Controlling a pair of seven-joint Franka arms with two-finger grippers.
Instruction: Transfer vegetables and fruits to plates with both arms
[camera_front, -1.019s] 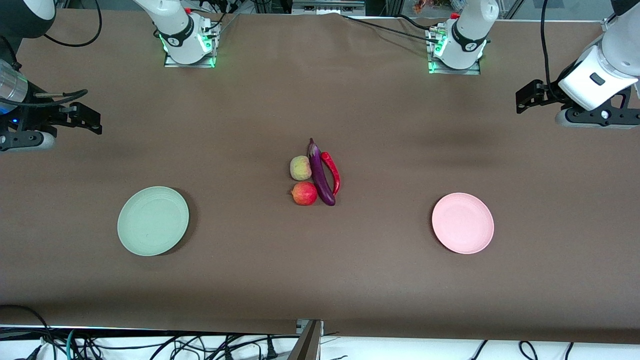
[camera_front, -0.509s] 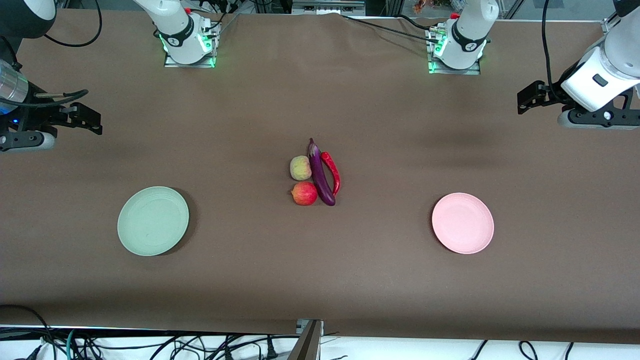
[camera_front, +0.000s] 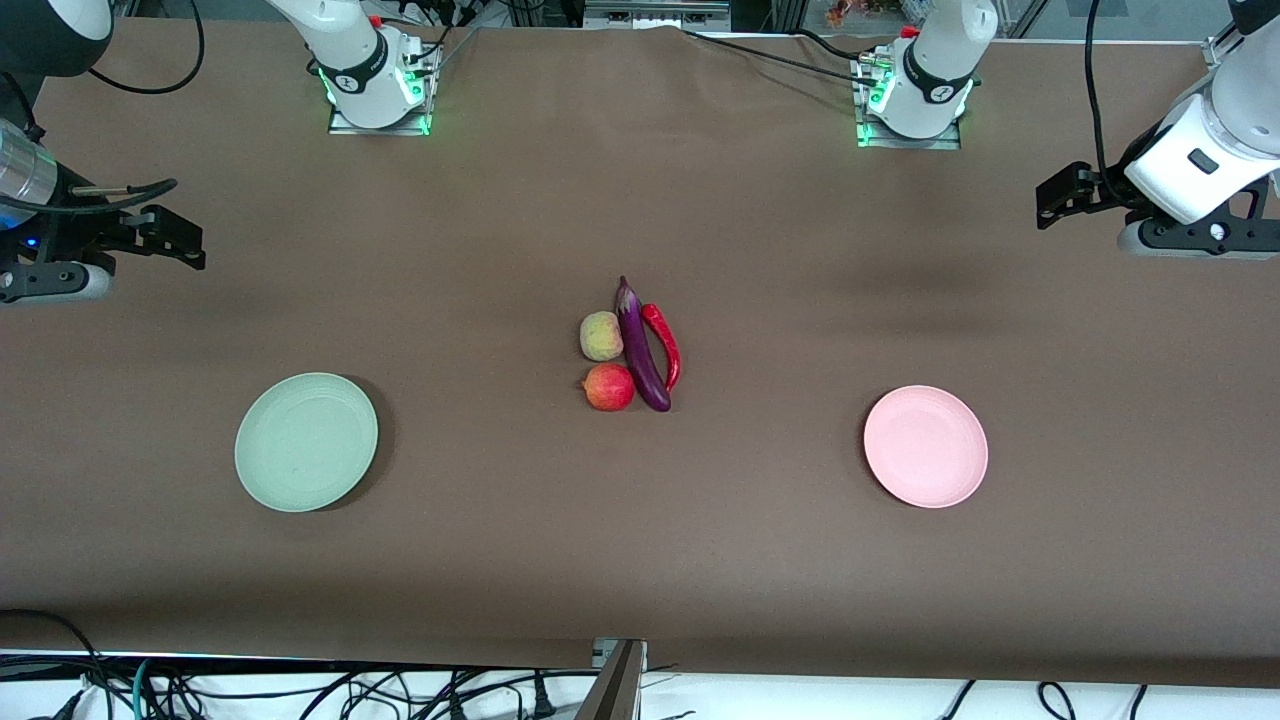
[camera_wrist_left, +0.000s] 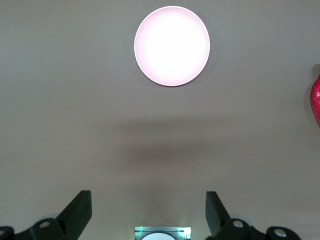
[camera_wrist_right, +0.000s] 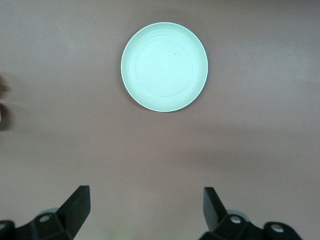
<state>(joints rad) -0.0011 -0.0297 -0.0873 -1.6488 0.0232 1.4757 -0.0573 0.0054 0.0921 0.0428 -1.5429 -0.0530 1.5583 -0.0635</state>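
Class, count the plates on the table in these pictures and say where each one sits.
2. The green plate lies toward the right arm's end of the table; the pink plate lies toward the left arm's end. Both are empty, nearer the front camera than the produce. None seems hidden.

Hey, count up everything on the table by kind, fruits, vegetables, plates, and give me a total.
Fruits: 2, peach and red fruit
Vegetables: 2, eggplant and chili pepper
Plates: 2, green plate and pink plate
Total: 6

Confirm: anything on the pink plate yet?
No. The pink plate is bare; the eggplant lies mid-table among the other produce.
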